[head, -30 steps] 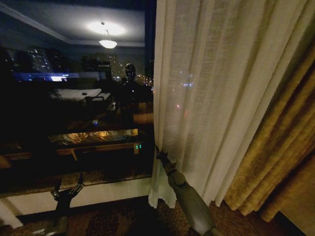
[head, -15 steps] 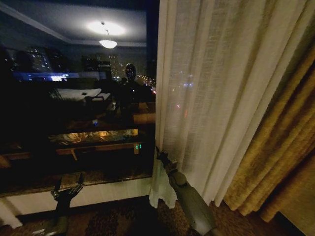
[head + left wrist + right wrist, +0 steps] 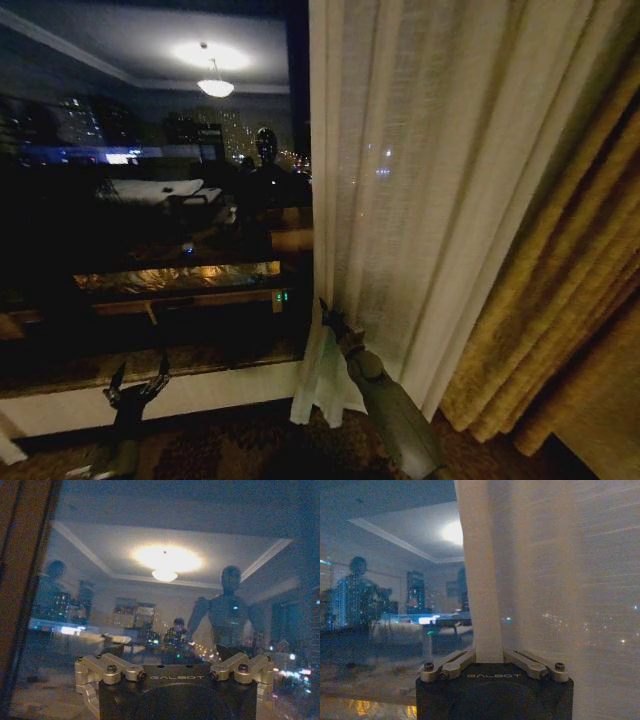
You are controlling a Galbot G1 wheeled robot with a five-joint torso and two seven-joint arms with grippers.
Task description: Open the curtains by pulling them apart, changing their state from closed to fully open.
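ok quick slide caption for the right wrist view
Right tool shut on the inner edge of the sheer curtain, beside the dark window reflecting the lit room.

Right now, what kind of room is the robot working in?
Probably a hotel room at night: floor-length sheer curtain, golden drape, and a big window reflecting a bed and ceiling lamp.

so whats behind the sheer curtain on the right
Through the sheer curtain faint city lights glow, so the window is behind it. The weave blurs everything else there. The right hand grips its leading edge; the golden drape hangs beside it.
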